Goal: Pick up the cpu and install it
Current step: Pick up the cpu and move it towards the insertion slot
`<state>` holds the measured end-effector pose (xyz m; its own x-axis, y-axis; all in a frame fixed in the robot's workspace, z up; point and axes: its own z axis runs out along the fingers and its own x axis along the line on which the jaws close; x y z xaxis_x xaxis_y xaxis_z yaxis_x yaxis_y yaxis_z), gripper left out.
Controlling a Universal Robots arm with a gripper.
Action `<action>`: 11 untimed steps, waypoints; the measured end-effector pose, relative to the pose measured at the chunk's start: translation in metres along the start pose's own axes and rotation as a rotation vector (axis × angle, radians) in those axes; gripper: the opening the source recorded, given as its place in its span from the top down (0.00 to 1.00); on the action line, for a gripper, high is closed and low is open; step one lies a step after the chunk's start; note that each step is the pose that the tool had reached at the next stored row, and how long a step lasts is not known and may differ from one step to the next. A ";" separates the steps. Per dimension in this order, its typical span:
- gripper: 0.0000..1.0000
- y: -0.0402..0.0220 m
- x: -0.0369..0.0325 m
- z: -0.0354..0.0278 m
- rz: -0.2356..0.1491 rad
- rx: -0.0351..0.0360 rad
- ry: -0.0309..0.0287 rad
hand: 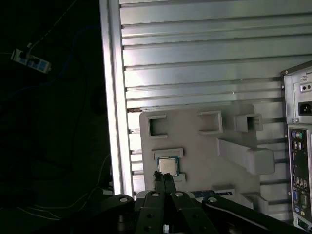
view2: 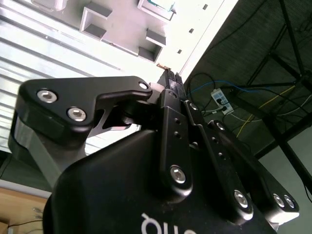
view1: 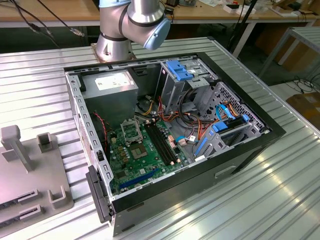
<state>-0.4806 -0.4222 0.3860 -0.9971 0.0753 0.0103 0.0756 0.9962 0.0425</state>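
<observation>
One ribbed metal table (view1: 280, 190) carries an open computer case (view1: 235, 167), its green motherboard (view1: 131, 156) facing up. Beside the case lies a grey holder plate (hand: 195, 161). The black claw (hand: 163, 176), clenched on nothing, hangs above that plate. The cpu (hand: 168, 166), a small silvery square with no longer side, lies flat in a recess of the plate, its edges parallel to the plate's.

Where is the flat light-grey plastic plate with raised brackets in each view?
Exterior view: light-grey plate at the exterior view's left, beside the black computer case.
First wrist view: just past the black gripper.
Second wrist view: beyond the gripper.
Shared landmark: ribbed metal table under it.
</observation>
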 end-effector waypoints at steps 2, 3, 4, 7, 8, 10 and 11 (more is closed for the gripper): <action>0.89 0.0000 0.0000 0.0000 0.000 0.0000 0.0000; 0.89 0.0000 0.0000 0.0000 0.000 0.0000 -0.0001; 0.89 0.0000 0.0001 0.0000 0.000 0.0000 -0.0001; 0.76 0.0000 0.0001 0.0000 0.000 0.0000 0.0000; 0.76 0.0000 0.0001 0.0000 0.000 0.0001 0.0000; 0.76 0.0000 0.0001 0.0000 0.000 0.0000 0.0000; 0.76 0.0000 0.0001 0.0000 0.000 0.0000 -0.0001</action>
<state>-0.4807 -0.4222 0.3860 -0.9971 0.0753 0.0102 0.0756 0.9962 0.0425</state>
